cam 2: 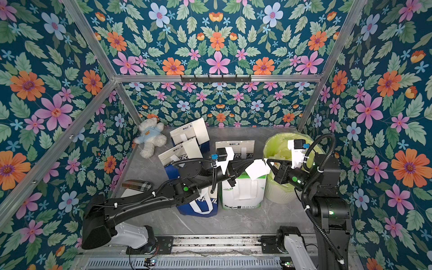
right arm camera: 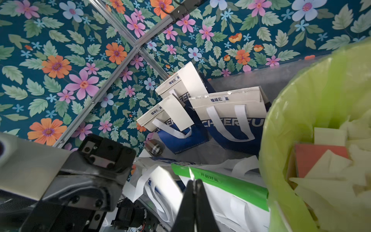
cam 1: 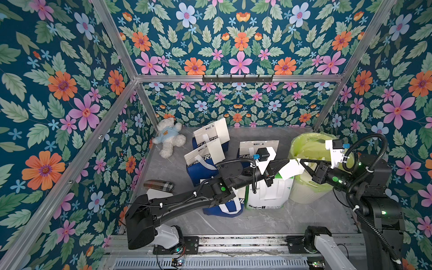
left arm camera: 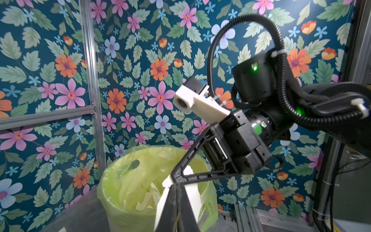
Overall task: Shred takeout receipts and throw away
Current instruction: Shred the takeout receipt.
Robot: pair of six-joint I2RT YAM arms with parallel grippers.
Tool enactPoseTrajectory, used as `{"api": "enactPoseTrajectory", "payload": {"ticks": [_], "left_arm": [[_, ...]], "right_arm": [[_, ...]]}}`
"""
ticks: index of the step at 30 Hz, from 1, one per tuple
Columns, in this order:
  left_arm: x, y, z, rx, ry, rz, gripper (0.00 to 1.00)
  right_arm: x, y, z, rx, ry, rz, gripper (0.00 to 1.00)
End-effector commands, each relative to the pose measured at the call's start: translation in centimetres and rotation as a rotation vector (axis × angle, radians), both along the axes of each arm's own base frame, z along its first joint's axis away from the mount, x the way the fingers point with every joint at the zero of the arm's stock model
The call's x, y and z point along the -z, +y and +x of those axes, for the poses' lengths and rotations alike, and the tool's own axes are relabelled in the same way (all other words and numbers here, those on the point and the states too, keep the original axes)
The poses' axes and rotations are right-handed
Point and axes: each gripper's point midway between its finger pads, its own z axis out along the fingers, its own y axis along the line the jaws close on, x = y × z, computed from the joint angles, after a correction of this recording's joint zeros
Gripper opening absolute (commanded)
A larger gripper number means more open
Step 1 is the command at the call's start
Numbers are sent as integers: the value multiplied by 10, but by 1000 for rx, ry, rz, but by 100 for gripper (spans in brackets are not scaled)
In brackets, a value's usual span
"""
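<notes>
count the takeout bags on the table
5 bags: two blue near the teddy, one blue centre-back, one white-green beside the bin, one blue under the left arm; more may hide.

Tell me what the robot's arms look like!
The left arm and right arm are black on white bases. Each ends in pointy, triangle-shaped black fingers. Ribbed black cables loop along them. Green lights glow on the joints, and a white bracket carries a little camera.

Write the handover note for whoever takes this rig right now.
Left gripper: jaws shut on a receipt.
Right gripper: jaws shut on its other edge, at the bin rim.
Done: scraps in the bin.
Left: tear this one and drop it in; then the slips on two rear bags.
</notes>
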Motion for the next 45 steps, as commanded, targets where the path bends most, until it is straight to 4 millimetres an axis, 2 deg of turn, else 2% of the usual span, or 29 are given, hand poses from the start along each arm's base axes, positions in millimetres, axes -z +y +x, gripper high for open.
{"api": "enactPoseTrajectory", "payload": {"ticks": [1,8,9,10,13,15,17,22,25,29,34,37,41,45], "left_arm": [[-35,20,2,-22,-6,-202,0],[-31,7,1,16,5,-205,0],[-29,2,1,24,-1,-177,7],[-24,-5,0,37,-11,-131,33],[-7,-23,-13,110,-75,9,98],[0,-23,-22,174,-126,44,99],[-1,-15,-21,234,-125,37,99],[-27,25,2,403,-51,-108,99],[-35,38,6,507,-42,-162,95],[-37,29,-6,682,-19,-127,85],[-39,34,-19,845,7,-142,69],[-34,32,-20,863,27,-115,57],[-27,27,-17,827,51,-66,55],[-16,11,-10,746,66,24,52]], "right_arm": [[-4,-3,6,40,-12,48,0],[-6,-9,5,74,-20,8,0],[-9,-9,5,72,-25,1,0],[-12,-9,4,70,-33,-2,0],[-26,-5,0,44,-65,21,0],[-35,1,-3,11,-78,43,0],[-43,5,-8,-17,-92,61,0],[-63,19,-21,-111,-110,124,0],[-72,27,-28,-179,-109,162,0],[-77,35,-35,-243,-102,184,0],[-74,35,-35,-245,-80,171,0],[-71,32,-32,-223,-70,161,0],[-68,29,-28,-195,-61,143,0],[-67,29,-27,-198,-58,145,0]]}}
